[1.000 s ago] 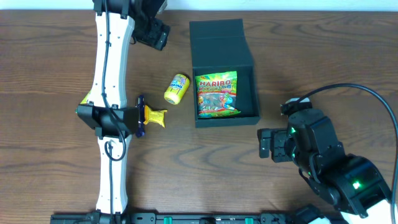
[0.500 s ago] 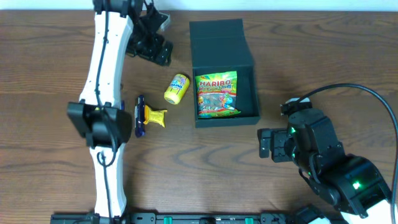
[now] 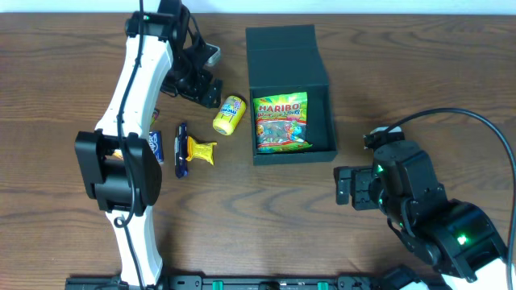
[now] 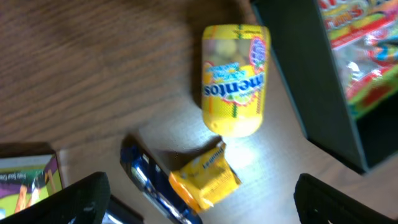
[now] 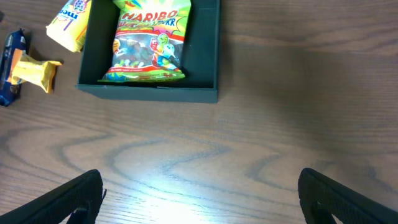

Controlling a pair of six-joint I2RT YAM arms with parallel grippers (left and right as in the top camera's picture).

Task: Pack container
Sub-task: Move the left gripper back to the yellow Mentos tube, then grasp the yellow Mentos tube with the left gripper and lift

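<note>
The black container (image 3: 331,109) lies open at the table's middle, its flap lid (image 3: 282,50) folded back. A Haribo packet (image 3: 281,122) lies inside it. A yellow Mentos tub (image 3: 228,114) lies left of the container, and a yellow packet (image 3: 200,150) and a blue wrapper (image 3: 181,151) lie in front of the tub. My left gripper (image 3: 196,83) hovers open just behind and left of the tub. In the left wrist view the tub (image 4: 235,81) and yellow packet (image 4: 205,180) lie between the open fingers (image 4: 199,208). My right gripper (image 3: 353,187) is open and empty, front right of the container (image 5: 149,93).
A small blue and purple box (image 3: 156,147) lies left of the blue wrapper, partly under my left arm; it also shows in the left wrist view (image 4: 28,180). The right arm's body (image 3: 435,217) and its cable fill the front right corner.
My left gripper has moved from the table's back edge toward the Mentos tub. The arm's elbow swung left, uncovering the small box. The right arm has not moved.
</note>
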